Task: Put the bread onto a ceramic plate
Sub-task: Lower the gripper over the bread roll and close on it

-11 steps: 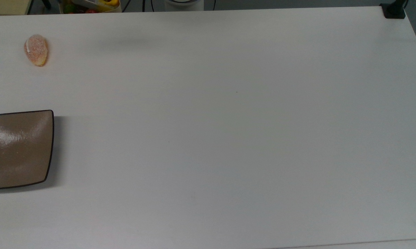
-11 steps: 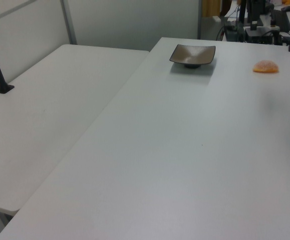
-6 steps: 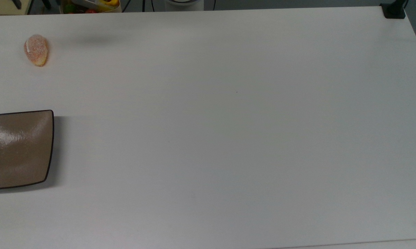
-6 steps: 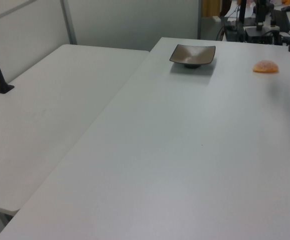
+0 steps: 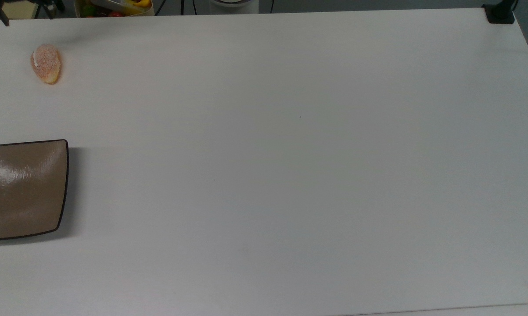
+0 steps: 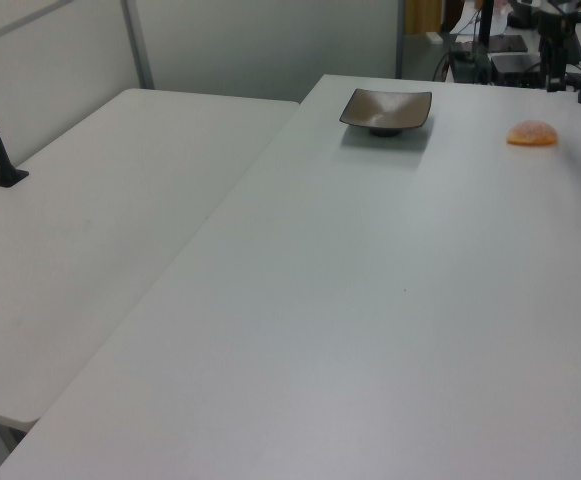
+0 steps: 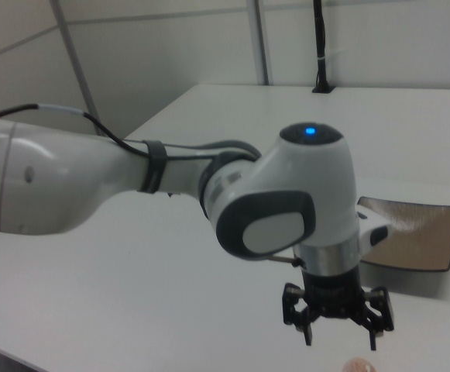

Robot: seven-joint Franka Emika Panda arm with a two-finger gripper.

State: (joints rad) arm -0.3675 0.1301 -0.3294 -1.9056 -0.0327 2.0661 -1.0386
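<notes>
since a second ago my arm has swung toward the bread's corner: dark gripper parts now poke in at the top view's 11 o'clock corner, where before there was just a soft shadow on the tabletop [image 5: 290, 175], and that shadow has slid along to sit right by the bread. bread and plate haven't budged.

in the right view the gripper [image 7: 338, 335] hangs pointing straight down with its fingers spread apart, nothing between them. the bread [image 7: 358, 366] peeks in at the bottom edge, just below the gripper toward 5 o'clock, so i judge the coming move is mostly a straight descent with a small nudge that way.

in the top view the bread [image 5: 46, 63] lies flat on the tabletop, long axis running roughly 12 to 6 o'clock, white streak at its 11 o'clock end. closing across the short width looks the easier grip to me.

the ceramic plate [image 5: 24, 188] sits well apart from the bread, toward 6 o'clock from it in the top view, and holds nothing yet.
</notes>
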